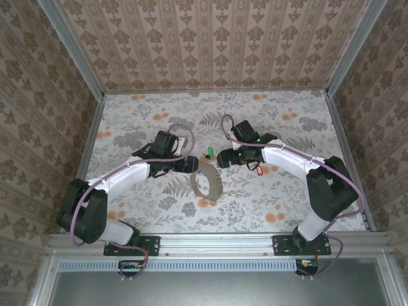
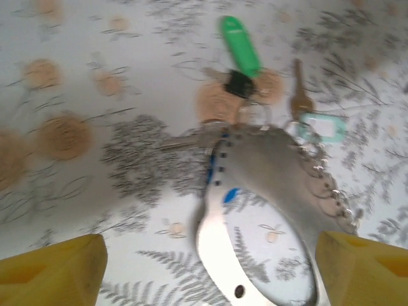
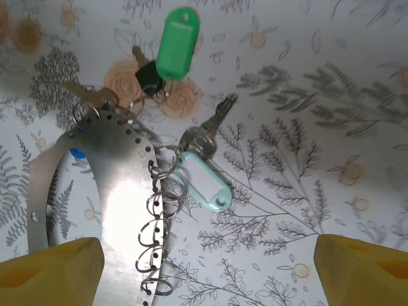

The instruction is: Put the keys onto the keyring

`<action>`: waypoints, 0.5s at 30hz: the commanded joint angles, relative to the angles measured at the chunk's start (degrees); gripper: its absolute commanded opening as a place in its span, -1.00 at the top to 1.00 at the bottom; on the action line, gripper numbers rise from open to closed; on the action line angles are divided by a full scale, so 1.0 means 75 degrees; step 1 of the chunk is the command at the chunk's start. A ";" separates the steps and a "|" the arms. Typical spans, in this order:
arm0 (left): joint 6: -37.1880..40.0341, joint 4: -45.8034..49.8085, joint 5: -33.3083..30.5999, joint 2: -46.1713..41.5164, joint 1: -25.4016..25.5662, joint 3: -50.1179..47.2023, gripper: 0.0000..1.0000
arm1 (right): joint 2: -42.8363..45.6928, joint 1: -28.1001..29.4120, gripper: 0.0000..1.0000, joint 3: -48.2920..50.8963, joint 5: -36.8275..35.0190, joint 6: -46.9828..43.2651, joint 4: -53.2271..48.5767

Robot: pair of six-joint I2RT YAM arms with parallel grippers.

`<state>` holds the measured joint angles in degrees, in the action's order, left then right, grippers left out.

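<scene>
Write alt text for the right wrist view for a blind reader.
A curved metal strap edged with small rings lies on a floral table, beside a teal key tag; a green key tag lies above. Two yellow fingers stand wide apart below.

We see a table (image 1: 287,115) spread with a pale cloth printed in grey ferns and orange blossoms. Around the table on three sides rise walls (image 1: 210,38) papered in a beige damask pattern, with aluminium posts (image 1: 70,48) slanting up from its far corners. Along the table's near edge runs an aluminium rail (image 1: 217,241), with a grey panel (image 1: 217,287) just below that.
</scene>
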<state>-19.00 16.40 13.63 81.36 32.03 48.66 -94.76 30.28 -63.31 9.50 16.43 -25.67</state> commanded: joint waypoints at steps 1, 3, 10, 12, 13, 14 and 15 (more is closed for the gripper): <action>0.0351 -0.0015 0.0701 0.0288 0.0097 0.0562 -0.47 | -0.0215 -0.0096 -0.68 0.0321 0.1570 -0.0180 0.0852; 0.0343 -0.0067 0.1086 0.0654 0.0100 0.0762 -0.26 | -0.0220 -0.0121 -0.63 0.0433 0.2006 -0.0304 0.1170; 0.0435 -0.0020 0.1658 0.1846 0.0409 0.1639 0.26 | -0.0306 -0.0691 -0.13 0.1127 0.2987 -0.0017 0.2037; 0.0420 0.0019 0.1722 0.2053 0.0471 0.1765 0.30 | -0.0219 -0.0923 -0.08 0.1519 0.3229 0.0195 0.2365; 0.0409 0.0011 0.1760 0.2148 0.0506 0.1821 0.30 | -0.0167 -0.1015 -0.07 0.1671 0.3220 0.0230 0.2407; 0.0412 0.0031 0.1757 0.2213 0.0547 0.1848 0.30 | -0.0114 -0.1063 -0.07 0.1772 0.3168 0.0236 0.2383; 0.0448 0.0068 0.1730 0.2288 0.0607 0.1895 0.29 | -0.0077 -0.1115 -0.08 0.1839 0.3090 0.0215 0.2344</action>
<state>-16.84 15.88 24.58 97.71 35.83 60.95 -96.44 22.85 -51.35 29.76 16.73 -10.37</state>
